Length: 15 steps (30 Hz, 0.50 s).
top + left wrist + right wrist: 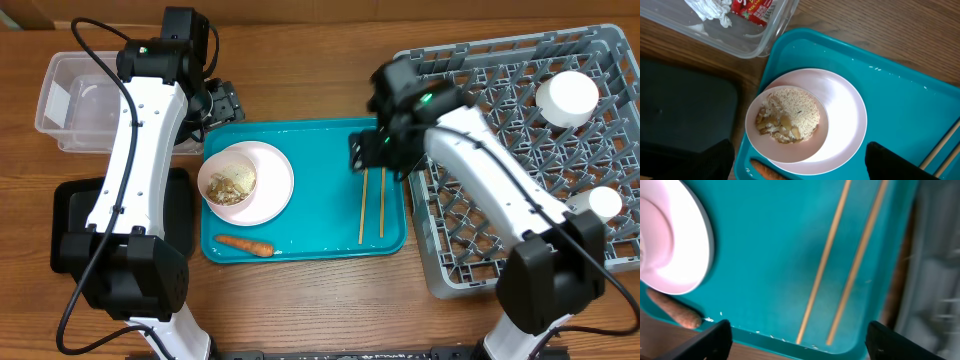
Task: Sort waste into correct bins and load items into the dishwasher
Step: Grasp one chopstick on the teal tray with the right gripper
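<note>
The pale pink plate holds a pink bowl of beige food scraps at the left of the teal serving tray. The carrot lies at the tray's front and the two chopsticks at its right. My left gripper is open and empty above the plate and scraps. My right gripper is open and empty above the chopsticks. The clear tub holds the tissue and the red wrapper. The white bowl and the cup sit in the grey dish rack.
The clear tub stands at the back left. The black tray lies to the left of the teal tray, partly under my left arm. The dish rack fills the right side. Rice grains dot the teal tray's front edge.
</note>
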Each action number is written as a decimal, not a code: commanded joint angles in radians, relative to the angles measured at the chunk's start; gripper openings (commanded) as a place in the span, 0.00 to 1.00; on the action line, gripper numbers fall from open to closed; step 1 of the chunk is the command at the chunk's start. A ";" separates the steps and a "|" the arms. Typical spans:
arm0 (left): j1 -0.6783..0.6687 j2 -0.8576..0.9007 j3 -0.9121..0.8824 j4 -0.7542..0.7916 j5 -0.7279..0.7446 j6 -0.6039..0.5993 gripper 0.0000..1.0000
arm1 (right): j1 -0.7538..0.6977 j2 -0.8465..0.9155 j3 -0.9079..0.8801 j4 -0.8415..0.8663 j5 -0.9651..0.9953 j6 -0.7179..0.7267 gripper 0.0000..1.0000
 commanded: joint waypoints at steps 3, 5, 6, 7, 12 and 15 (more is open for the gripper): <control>-0.007 -0.029 0.014 0.000 0.012 0.014 0.86 | 0.077 0.001 -0.215 0.201 0.021 0.062 0.77; -0.007 -0.029 0.014 -0.001 0.012 0.014 0.86 | 0.097 0.001 -0.272 0.269 0.051 0.066 0.74; -0.006 -0.029 0.014 -0.002 0.012 0.014 0.85 | 0.107 0.001 -0.301 0.305 0.071 0.068 0.74; -0.006 -0.029 0.014 -0.002 0.012 0.014 0.86 | 0.117 0.001 -0.328 0.339 0.089 0.068 0.74; -0.007 -0.029 0.014 -0.002 0.012 0.014 0.85 | 0.156 0.002 -0.412 0.421 0.213 0.092 0.71; -0.007 -0.029 0.014 0.000 0.012 0.014 0.85 | 0.160 0.002 -0.415 0.421 0.224 0.094 0.57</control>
